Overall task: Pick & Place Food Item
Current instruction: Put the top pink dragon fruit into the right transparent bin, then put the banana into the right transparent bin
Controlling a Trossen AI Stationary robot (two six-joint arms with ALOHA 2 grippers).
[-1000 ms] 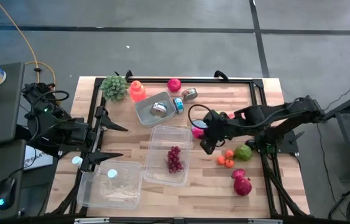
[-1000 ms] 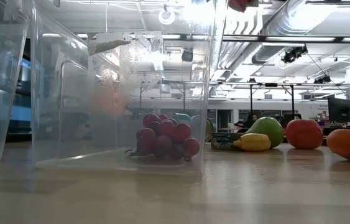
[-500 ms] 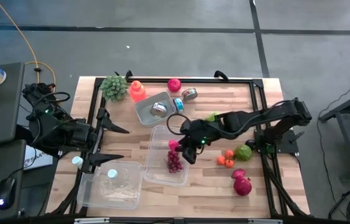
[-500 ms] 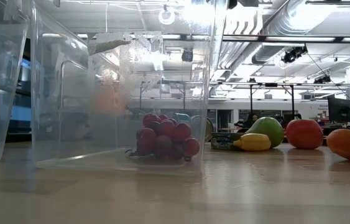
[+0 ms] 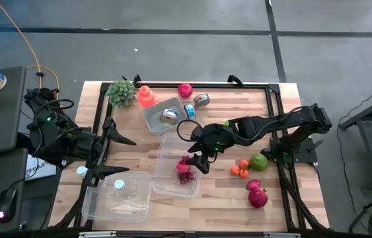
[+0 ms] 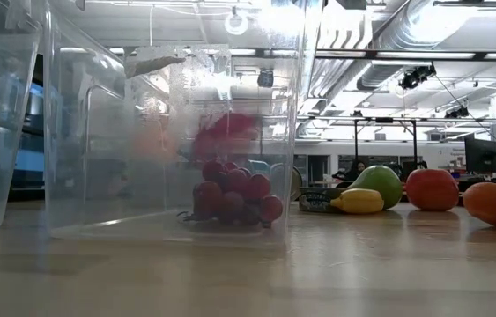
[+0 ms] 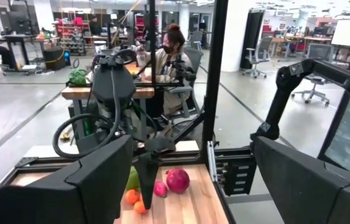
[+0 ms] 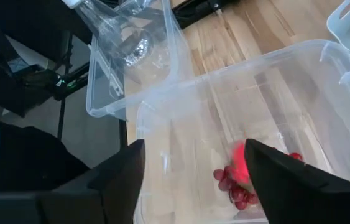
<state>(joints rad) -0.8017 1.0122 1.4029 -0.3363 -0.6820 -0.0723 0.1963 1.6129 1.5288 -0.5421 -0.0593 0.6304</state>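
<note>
The counter [image 5: 238,192] carries a clear bin [image 5: 180,165] near its middle, a second clear tub [image 5: 116,196] at the front left corner, and loose fruit toward the right edge. The right arm reaches in from the right edge, its gripper [image 5: 195,158] hanging over the clear bin. Its fingers stand apart, with nothing between them. Just under them a pink fruit [image 8: 239,167] shows as a blur above the grapes [image 5: 185,173]; the low view shows the same pink smear inside the bin walls, over the bunch. It looks to be dropping into the bin.

The step in hand is the release. To do it well, I judge the gripper should hold its place over the bin's middle until the fruit has settled, then lift straight up, so the fingers clear the bin's rim without nudging its thin wall. Sweeping sideways too soon could catch the rim and shift the bin.

The pink fruit is too blurred to give a sure heading. In the right wrist view it reads as slightly longer than wide, its long axis roughly up and down. Which end leads I cannot tell.

The left gripper [image 5: 118,153] waits near the left edge, fingers spread wide and empty.
</note>
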